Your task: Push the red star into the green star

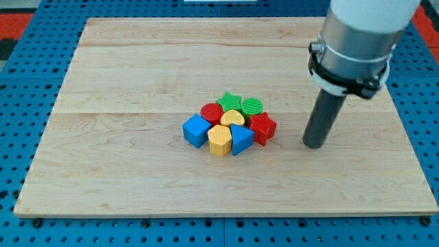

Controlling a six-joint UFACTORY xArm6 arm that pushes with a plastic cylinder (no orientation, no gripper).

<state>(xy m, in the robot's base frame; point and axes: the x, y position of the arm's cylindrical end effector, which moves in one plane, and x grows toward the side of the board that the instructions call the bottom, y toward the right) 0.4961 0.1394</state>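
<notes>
The red star (263, 127) lies at the right edge of a tight cluster of blocks in the middle of the wooden board (137, 68). The green star (228, 102) sits at the cluster's top, touching the red round block (210, 112) and the green round block (252, 106). The yellow heart (232, 117) lies between the two stars. My tip (313, 145) rests on the board to the right of the red star, a short gap away from it.
The cluster also holds a blue cube (196, 130) at the left, a yellow hexagon (219, 140) at the bottom and a blue triangle (241, 139) beside the red star. Blue pegboard (20, 103) surrounds the board.
</notes>
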